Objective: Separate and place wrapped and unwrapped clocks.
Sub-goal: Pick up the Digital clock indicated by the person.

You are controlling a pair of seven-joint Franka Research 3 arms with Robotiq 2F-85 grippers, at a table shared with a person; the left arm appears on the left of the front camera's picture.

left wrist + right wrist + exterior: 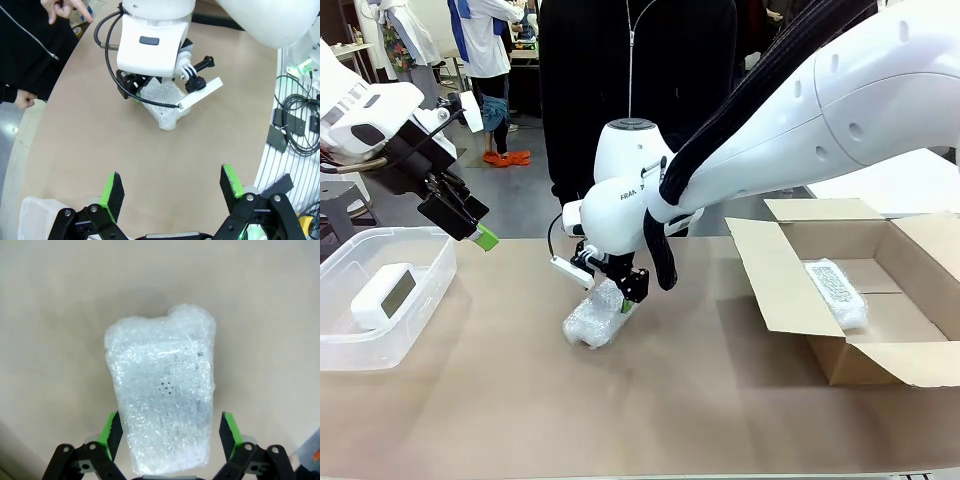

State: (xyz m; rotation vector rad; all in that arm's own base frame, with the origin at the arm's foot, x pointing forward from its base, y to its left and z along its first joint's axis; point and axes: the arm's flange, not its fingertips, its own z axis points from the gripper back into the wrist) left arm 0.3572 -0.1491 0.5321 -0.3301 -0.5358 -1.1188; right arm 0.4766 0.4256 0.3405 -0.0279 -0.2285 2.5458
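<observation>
Bubble wrap is slippery, so with my right tool (170,432) open astride the wrapped clock (162,390) lying mid-tabletop (650,400), I fear the pads closing on loose film and dropping it before the cardboard box (790,290) at 3 o'clock.
</observation>
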